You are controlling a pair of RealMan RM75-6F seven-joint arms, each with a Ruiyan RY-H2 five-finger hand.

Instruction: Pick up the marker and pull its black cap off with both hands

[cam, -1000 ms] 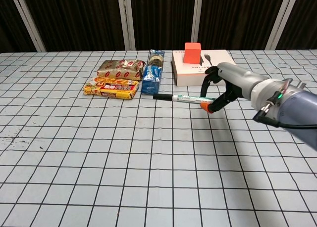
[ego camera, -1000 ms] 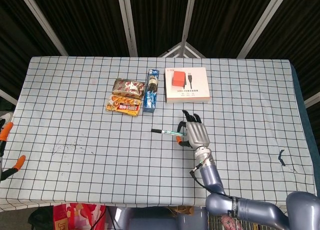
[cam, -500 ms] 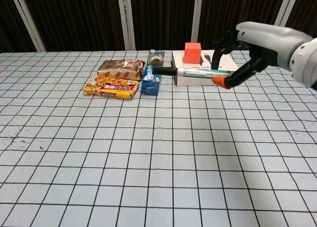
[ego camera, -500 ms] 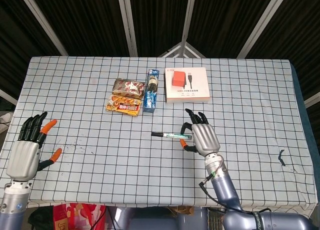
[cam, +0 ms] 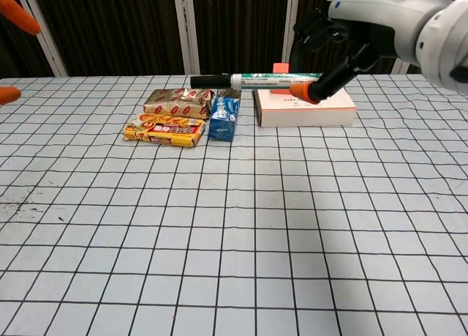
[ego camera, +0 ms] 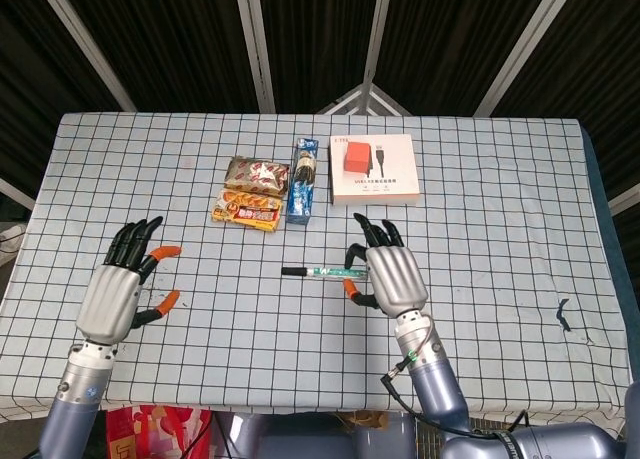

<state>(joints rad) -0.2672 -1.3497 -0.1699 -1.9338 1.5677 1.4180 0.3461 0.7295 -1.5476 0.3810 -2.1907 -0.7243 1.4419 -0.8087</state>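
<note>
Here the right hand [cam: 351, 25] is pinching the marker [cam: 274, 79] by its barrel end, holding it level above the table [cam: 234, 226], black cap [cam: 210, 80] pointing toward the left hand [ego camera: 112, 297]. That one is hovering with its fingers spread, holding nothing. It is probably best closing squarely around the cap, then pulling straight along the barrel.

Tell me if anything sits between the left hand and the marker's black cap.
Nothing visible does. The marker is held off the table by the right hand, black cap pointing toward the open left hand; only bare checked cloth lies between.
</note>
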